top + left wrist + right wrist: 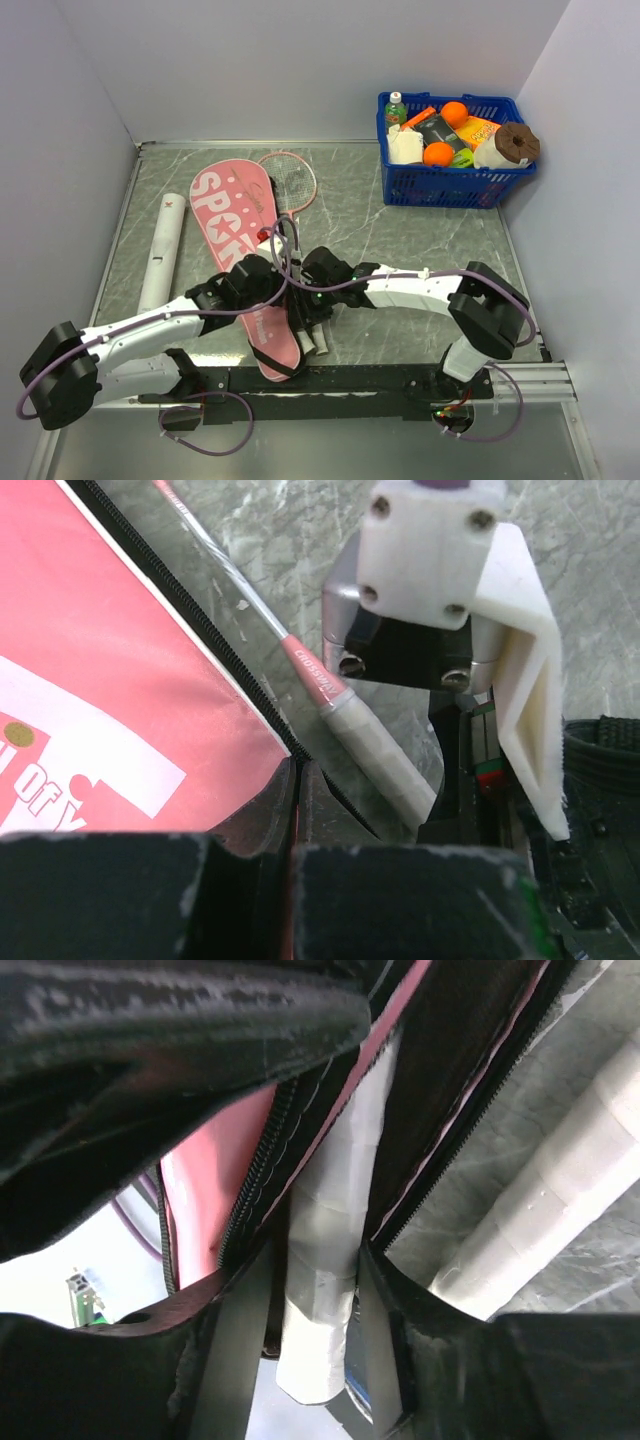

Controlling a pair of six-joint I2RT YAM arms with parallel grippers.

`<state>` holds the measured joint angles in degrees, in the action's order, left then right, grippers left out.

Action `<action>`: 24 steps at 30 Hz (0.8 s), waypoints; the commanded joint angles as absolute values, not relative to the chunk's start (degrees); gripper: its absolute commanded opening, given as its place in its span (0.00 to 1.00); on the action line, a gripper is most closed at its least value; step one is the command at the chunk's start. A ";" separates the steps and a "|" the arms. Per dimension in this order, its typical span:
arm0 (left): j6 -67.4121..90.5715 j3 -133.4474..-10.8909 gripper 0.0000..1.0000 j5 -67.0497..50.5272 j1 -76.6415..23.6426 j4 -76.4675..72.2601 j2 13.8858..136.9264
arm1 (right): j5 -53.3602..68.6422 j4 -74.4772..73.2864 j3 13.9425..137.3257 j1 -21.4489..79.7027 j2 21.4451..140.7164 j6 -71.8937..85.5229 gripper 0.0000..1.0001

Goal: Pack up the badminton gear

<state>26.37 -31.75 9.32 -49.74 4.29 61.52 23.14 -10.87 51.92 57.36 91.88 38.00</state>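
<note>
The pink bag [232, 212] with white lettering lies slanted on the table, its narrow end toward the arms. A pink-framed racket head [292, 180] sticks out from under its far right edge. Two pale handles [312, 340] poke out near the bag's narrow end. My left gripper [297, 770] is shut on the bag's [100, 670] zipped edge. My right gripper [318, 1260] stands open astride one racket handle [320, 1290] inside the bag's mouth, a small gap at one finger. The other handle [560, 1200] lies beside it on the table. The white tube [165, 250] lies left of the bag.
A blue plastic basket [455, 185] of groceries stands at the back right corner. Grey walls close in the table on the left, back and right. A black rail [330, 380] runs along the near edge between the arm bases.
</note>
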 commanded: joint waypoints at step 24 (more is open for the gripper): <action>21.18 -28.83 0.01 6.77 -54.14 -7.03 62.31 | 19.77 -4.66 37.88 52.73 77.61 37.79 0.42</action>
